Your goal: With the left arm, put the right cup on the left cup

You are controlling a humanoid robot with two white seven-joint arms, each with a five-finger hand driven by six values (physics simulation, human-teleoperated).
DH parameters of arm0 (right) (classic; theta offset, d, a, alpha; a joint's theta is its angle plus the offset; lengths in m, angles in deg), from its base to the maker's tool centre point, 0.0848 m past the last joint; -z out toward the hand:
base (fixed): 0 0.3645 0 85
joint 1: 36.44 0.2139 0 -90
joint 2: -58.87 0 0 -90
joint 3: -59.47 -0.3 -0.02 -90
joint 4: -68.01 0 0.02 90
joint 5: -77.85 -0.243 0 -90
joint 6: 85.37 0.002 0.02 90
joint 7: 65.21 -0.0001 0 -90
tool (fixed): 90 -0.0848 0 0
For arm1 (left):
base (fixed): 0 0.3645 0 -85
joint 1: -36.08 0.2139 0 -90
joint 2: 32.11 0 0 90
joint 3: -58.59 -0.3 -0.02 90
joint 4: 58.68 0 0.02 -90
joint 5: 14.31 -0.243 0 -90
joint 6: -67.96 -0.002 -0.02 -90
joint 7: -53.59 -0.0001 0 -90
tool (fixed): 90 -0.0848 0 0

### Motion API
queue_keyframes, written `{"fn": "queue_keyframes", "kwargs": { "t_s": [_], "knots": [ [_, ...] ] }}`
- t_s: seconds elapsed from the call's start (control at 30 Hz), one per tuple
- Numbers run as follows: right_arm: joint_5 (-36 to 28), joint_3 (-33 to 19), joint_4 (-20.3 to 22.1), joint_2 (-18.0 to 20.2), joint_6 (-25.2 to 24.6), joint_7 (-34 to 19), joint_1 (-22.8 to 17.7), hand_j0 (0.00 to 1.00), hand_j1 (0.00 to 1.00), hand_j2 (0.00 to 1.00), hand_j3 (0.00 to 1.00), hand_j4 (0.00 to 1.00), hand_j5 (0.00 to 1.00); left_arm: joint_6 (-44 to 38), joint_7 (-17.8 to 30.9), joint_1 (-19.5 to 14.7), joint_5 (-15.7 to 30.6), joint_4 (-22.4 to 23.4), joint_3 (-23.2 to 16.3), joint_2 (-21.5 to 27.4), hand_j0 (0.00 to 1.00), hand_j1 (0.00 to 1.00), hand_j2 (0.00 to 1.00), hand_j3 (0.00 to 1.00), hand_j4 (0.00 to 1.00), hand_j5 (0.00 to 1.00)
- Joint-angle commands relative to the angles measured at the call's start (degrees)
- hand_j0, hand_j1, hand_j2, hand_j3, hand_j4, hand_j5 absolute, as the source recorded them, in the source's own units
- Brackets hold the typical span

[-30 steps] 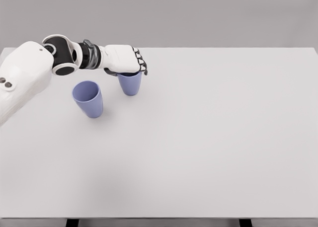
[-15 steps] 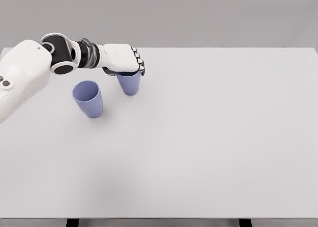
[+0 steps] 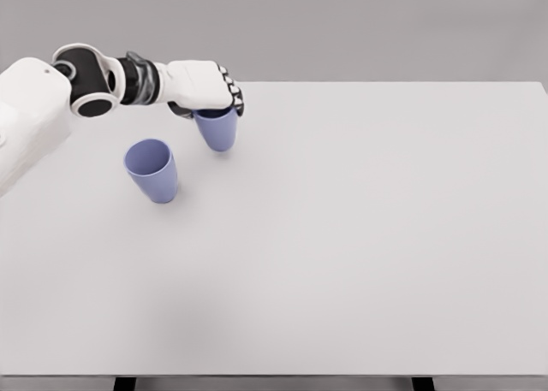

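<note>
Two blue-violet cups are in the head view. The left cup (image 3: 152, 170) stands upright and open on the white table (image 3: 360, 237). The right cup (image 3: 217, 131) hangs just above the table, gripped at its rim from above by my left hand (image 3: 210, 90), whose fingers curl around the cup's top. The held cup is up and to the right of the standing one, about a cup's width apart. My left arm reaches in from the left edge. The held cup's rim is hidden under the hand.
The table's far edge runs just behind the hand. A grey wall lies beyond it.
My left hand has risen and shifted slightly left with the right cup, lifting it off the table. The left cup has not moved.
</note>
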Motion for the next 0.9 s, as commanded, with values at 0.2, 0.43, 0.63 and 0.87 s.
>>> {"fn": "queue_keyframes", "kwargs": {
  "t_s": [0.2,0.43,0.63,0.87],
  "knots": [
    [-0.02,-0.02,0.0,0.0,0.0,-0.02,0.0,1.0,1.0,1.0,1.0,1.0,1.0,-0.09,-0.03,0.35,2.14,-2.2,4.72,3.96,0.73,0.73,0.73,0.73,0.73,0.73],
    [-0.02,-0.02,0.0,0.0,0.0,-0.02,0.0,1.0,1.0,1.0,1.0,1.0,1.0,-0.09,-0.03,0.44,3.55,-3.69,7.1,6.77,0.7,0.7,0.7,0.7,0.7,0.7],
    [-0.02,-0.02,0.0,0.0,0.0,0.06,0.0,1.0,1.0,1.0,1.0,1.0,1.0,-0.09,-0.03,0.62,4.96,-6.24,9.03,10.11,0.71,0.71,0.71,0.71,0.71,0.71],
    [-0.02,-0.02,0.0,0.0,0.0,-0.02,0.0,1.0,1.0,1.0,1.0,1.0,1.0,-0.09,-0.03,2.46,6.45,-8.88,11.67,12.57,0.71,0.71,0.71,0.71,0.71,0.71]
  ]
}}
